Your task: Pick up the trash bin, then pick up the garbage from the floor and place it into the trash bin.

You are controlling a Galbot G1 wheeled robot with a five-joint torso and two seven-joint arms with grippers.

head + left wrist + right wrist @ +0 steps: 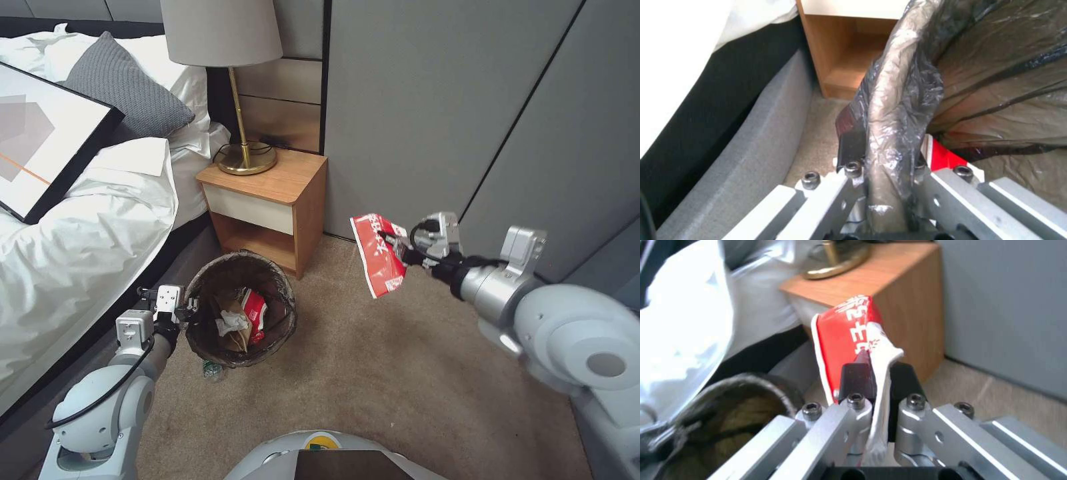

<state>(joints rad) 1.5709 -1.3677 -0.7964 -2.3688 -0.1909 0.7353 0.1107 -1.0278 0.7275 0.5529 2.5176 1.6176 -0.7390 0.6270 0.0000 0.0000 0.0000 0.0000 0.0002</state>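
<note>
Above the carpet (pixel 373 373), the right gripper (pixel 398 248) pinches a red wrapper (pixel 379 257). Beside the bed (pixel 80 253), the left gripper (pixel 189 308) clamps the trash bin (pixel 200 280) rim.

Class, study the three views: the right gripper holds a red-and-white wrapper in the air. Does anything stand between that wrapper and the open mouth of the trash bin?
Nothing visible does. The right gripper holds the red-and-white wrapper above bare carpet, to the right of the trash bin. The bin's mouth is open, its rim clamped by the left gripper. The nightstand stands behind, off the path.

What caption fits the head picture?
Left gripper holds the trash bin; right gripper carries a red wrapper.
</note>
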